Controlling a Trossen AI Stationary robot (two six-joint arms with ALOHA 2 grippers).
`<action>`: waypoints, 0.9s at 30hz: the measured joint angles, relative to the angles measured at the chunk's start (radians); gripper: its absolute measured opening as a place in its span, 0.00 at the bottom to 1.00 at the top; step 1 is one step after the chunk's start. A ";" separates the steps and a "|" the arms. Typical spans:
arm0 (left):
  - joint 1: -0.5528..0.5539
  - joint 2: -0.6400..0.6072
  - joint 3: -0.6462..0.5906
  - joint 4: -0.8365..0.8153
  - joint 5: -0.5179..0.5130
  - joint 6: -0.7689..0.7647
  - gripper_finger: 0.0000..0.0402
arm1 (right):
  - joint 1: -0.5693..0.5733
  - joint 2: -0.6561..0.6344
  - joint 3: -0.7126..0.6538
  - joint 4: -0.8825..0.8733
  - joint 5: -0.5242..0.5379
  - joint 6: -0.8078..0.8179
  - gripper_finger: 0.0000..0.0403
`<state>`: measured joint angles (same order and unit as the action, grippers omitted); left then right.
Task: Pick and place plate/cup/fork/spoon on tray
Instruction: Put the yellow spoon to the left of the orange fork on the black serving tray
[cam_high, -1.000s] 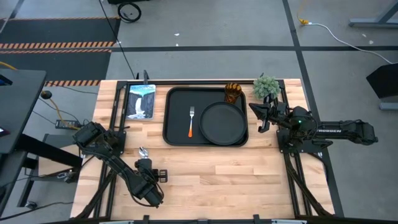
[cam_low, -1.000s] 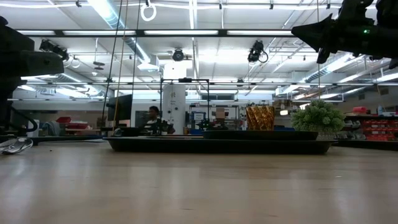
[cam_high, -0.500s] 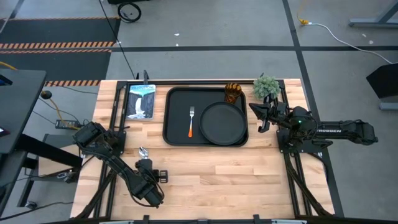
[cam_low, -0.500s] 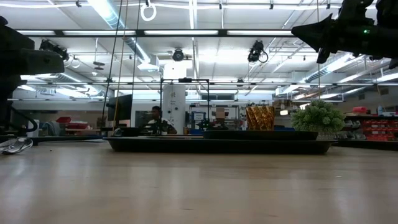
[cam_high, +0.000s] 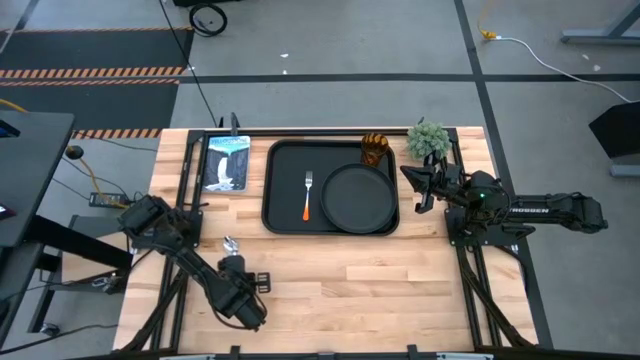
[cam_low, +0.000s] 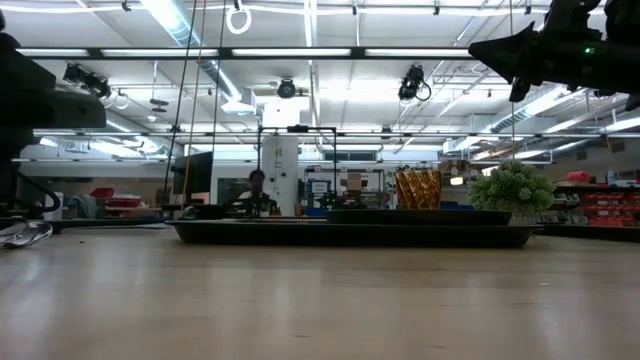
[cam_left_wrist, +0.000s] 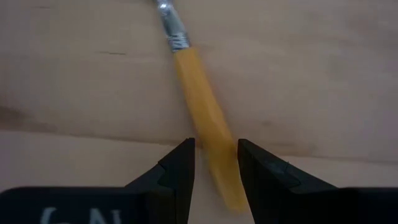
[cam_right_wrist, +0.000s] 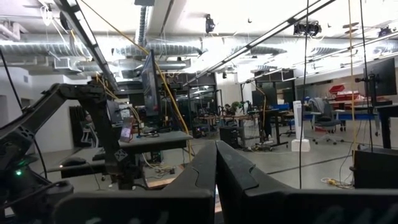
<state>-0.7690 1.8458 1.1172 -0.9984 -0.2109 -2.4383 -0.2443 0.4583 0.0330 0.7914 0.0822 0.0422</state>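
The spoon (cam_left_wrist: 202, 106) lies flat on the wooden table left of the tray; its silver bowl (cam_high: 229, 243) points to the far edge and also shows in the low view (cam_low: 25, 233). My left gripper (cam_high: 233, 263) is down at the spoon's yellow-orange handle, part open around it (cam_left_wrist: 216, 163). The black tray (cam_high: 280, 190) holds the fork (cam_high: 307, 195), the round black plate (cam_high: 358, 197) and the amber cup (cam_high: 375, 150) in its far right corner. My right gripper (cam_high: 405, 172) hangs shut and empty above the tray's right edge. My left gripper has the spoon's yellow-orange handle (cam_left_wrist: 214, 140) between its two fingers, toward the handle's free end. One finger (cam_left_wrist: 180, 168) stands on each long side, so the fingers lie across the handle. They come from above, slanting from the near side. The spoon lies on the table.
A small green potted plant (cam_high: 428, 138) stands at the far right beside the tray. A picture card (cam_high: 226, 162) lies at the far left. Bare wood stretches along the table's near half. A person (cam_low: 256, 190) shows far off in the room behind.
My left arm has shifted a little over the spoon; the spoon's bowl lies where it was on the table. My right arm has kept still.
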 joint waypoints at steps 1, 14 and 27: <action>0.007 0.000 0.000 -0.006 0.016 -0.002 0.32 | 0.000 0.000 0.000 0.000 0.000 0.000 0.02; 0.064 0.000 0.000 -0.013 0.078 -0.036 0.33 | 0.000 0.000 0.000 0.001 -0.056 -0.023 0.02; 0.046 0.020 0.000 0.029 0.091 -0.054 0.33 | 0.000 0.000 0.000 0.009 -0.086 -0.011 0.02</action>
<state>-0.7229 1.8661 1.1173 -0.9697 -0.1202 -2.4919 -0.2443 0.4580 0.0330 0.8001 -0.0042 0.0307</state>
